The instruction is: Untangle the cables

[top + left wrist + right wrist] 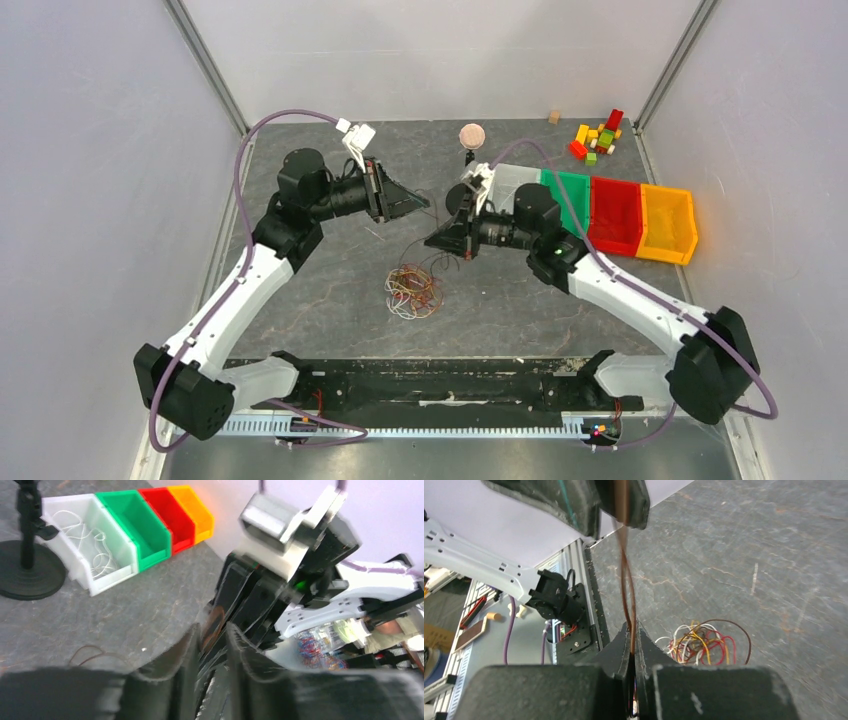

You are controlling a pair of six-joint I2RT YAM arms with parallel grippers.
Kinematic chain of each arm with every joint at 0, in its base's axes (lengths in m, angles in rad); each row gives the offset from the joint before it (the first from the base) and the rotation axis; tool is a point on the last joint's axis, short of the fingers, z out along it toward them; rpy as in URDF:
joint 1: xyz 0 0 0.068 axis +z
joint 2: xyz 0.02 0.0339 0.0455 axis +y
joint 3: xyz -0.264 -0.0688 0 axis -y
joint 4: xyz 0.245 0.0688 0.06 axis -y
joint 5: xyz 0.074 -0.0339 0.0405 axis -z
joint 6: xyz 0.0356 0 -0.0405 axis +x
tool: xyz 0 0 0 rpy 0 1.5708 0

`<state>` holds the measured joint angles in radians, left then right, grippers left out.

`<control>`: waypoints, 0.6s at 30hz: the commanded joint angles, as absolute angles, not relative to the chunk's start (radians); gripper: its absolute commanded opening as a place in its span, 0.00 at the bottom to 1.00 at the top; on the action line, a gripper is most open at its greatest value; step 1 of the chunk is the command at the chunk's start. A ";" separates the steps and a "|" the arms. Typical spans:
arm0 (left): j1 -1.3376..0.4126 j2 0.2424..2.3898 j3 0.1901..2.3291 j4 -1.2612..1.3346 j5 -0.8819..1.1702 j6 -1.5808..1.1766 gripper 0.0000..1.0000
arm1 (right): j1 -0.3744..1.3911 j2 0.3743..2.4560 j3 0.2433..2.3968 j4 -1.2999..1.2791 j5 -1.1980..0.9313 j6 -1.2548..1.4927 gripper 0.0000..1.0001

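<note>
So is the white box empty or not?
Not empty. The left wrist view shows thin white wire loops lying inside the white bin.

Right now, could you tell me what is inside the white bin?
Loose white wires lie coiled on the floor of the white bin. Whatever sits right behind its near wall is hidden from the left wrist view.
</note>
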<state>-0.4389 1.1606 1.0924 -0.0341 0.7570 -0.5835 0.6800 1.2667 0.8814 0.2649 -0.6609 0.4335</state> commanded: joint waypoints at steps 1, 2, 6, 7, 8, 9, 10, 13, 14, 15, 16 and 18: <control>-0.437 1.139 1.146 -0.114 0.702 -0.523 0.49 | 0.588 1.148 0.989 0.135 -0.616 0.427 0.00; -0.437 1.125 1.142 -0.133 0.689 -0.497 0.60 | 0.554 1.125 1.015 0.089 -0.616 0.425 0.00; -0.420 1.085 1.118 -0.182 0.646 -0.442 0.75 | 0.449 1.050 1.116 -0.131 -0.589 0.383 0.00; -0.417 1.079 1.117 -0.201 0.633 -0.428 0.76 | 0.421 1.033 1.142 -0.164 -0.583 0.376 0.00; -0.410 1.074 1.115 -0.213 0.625 -0.419 0.76 | 0.395 1.024 1.162 -0.196 -0.575 0.370 0.00; -0.404 1.068 1.110 -0.220 0.620 -0.410 0.76 | 0.365 1.015 1.191 -0.224 -0.563 0.366 0.00; -0.399 1.062 1.108 -0.227 0.616 -0.399 0.77 | 0.333 1.013 1.216 -0.248 -0.560 0.364 0.00; -0.387 1.050 1.096 -0.246 0.591 -0.376 0.78 | 0.213 1.033 1.333 -0.290 -0.589 0.373 0.00; -0.387 1.048 1.090 -0.249 0.589 -0.373 0.78 | 0.172 1.047 1.368 -0.290 -0.601 0.387 0.00; -0.386 1.047 1.086 -0.253 0.586 -0.373 0.78 | 0.135 1.060 1.413 -0.291 -0.615 0.400 0.00; -0.385 1.046 1.080 -0.252 0.590 -0.376 0.78 | 0.109 1.081 1.458 -0.290 -0.630 0.407 0.00; -0.385 1.042 1.063 -0.243 0.598 -0.382 0.79 | 0.054 1.121 1.532 -0.287 -0.652 0.426 0.00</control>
